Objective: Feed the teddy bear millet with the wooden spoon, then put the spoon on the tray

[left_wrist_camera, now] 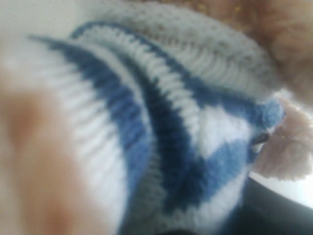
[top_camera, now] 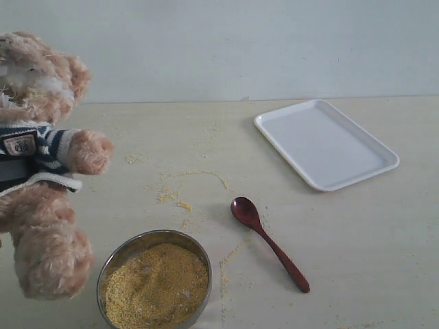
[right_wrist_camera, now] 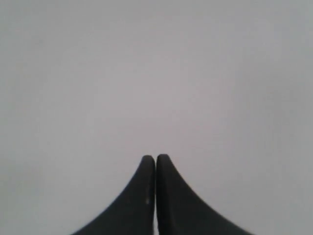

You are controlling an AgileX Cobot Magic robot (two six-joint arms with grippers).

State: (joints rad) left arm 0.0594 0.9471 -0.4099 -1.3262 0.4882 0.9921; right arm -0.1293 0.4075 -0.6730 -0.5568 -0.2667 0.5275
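Note:
The teddy bear [top_camera: 41, 205] stays upright at the far left, legs dangling above the table. A dark part of my left gripper [top_camera: 12, 175] shows at its torso, and the striped shirt [left_wrist_camera: 161, 122] fills the left wrist view, so the gripper is shut on the bear. The wooden spoon [top_camera: 267, 241] lies alone on the table, bowl toward the bear, nothing touching it. Millet [top_camera: 156, 284] heaps in a round steel bowl [top_camera: 147, 236] at the front. The white tray [top_camera: 326, 140] lies at the back right with nothing on it. My right gripper [right_wrist_camera: 155, 157] is shut on nothing, facing a blank grey surface, and the exterior view does not show it.
Loose millet specks [top_camera: 180, 199] lie scattered on the pale tabletop between the bear, the bowl and the spoon. A plain wall stands behind the table.

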